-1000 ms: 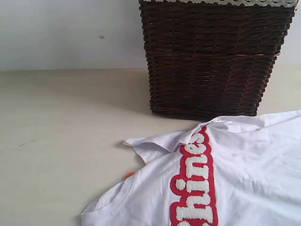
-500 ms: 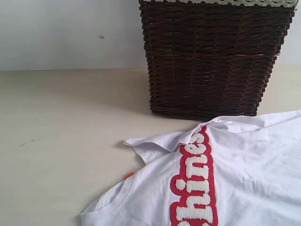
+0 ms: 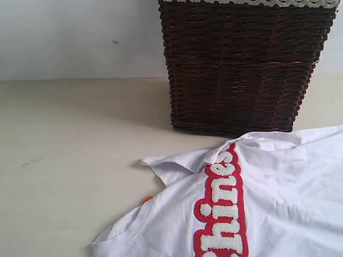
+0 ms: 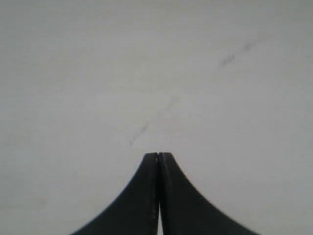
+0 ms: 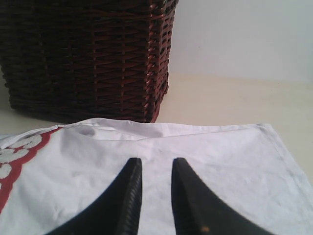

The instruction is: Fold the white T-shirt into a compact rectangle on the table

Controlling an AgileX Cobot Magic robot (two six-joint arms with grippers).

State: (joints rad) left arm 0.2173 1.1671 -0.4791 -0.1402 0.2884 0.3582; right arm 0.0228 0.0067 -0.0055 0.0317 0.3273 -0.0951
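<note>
The white T-shirt (image 3: pixel 278 203) lies rumpled on the counter (image 3: pixel 69 139) by the wicker basket (image 3: pixel 241 64), unmoved this past second; my right end effector (image 5: pixel 155 169) hovers over it, slightly parted, empty; left end effector (image 4: pixel 159 159) closed; I judge folding unstarted.

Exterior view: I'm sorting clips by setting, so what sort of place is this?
Likely an indoor tabletop set up for folding laundry: a white T-shirt lies on a pale beige table, and a dark wicker basket stands behind it.
</note>
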